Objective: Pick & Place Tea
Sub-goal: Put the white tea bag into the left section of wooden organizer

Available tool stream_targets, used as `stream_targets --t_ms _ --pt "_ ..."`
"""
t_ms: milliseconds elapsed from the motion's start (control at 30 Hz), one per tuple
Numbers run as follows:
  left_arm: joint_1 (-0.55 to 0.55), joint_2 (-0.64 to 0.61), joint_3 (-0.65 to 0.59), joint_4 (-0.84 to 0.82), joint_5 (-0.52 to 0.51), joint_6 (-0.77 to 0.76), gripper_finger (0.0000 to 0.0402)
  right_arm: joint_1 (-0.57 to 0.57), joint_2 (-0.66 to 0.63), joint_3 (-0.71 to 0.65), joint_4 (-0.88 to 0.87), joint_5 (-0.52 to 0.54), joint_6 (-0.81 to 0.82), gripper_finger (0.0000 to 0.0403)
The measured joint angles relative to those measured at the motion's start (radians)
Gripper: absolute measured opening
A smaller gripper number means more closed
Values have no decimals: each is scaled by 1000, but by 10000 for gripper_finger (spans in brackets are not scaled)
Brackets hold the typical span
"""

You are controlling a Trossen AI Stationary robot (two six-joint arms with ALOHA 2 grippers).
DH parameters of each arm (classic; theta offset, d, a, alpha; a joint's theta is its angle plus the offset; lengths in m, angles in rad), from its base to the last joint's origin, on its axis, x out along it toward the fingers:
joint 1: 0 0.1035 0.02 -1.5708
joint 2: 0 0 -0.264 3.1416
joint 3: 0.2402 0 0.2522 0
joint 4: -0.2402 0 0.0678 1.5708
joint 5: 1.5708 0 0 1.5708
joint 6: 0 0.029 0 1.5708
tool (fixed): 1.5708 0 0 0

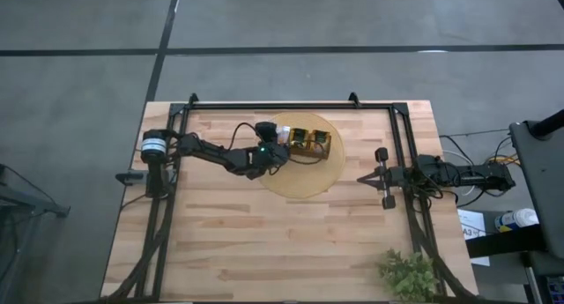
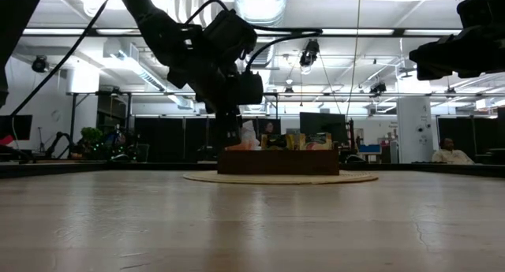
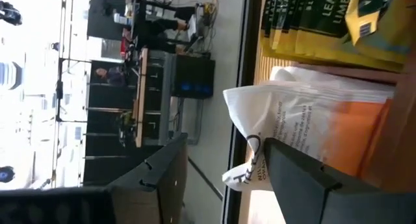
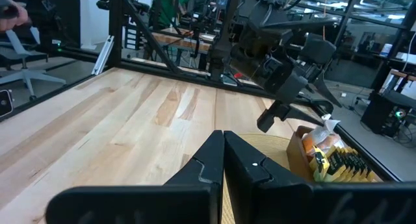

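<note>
The left gripper hangs right over the tray's near end, its fingers spread apart and holding nothing, astride a white-and-orange tea packet poking up between them, while the right gripper, fingers pressed together, waits well off across the worktop.

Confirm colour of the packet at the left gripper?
White fading to orange, with small dark print: the tea packet at the left gripper, clearest in the left wrist view.
</note>
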Motion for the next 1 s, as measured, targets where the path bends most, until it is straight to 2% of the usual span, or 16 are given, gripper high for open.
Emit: stream_targets --t_ms 433,1000 --pt "0 0 -1 0 -11 -14 198 0 0 0 0 0 0 9" --pt "-5 0 13 -4 -19 42 198 0 0 0 0 0 0 9"
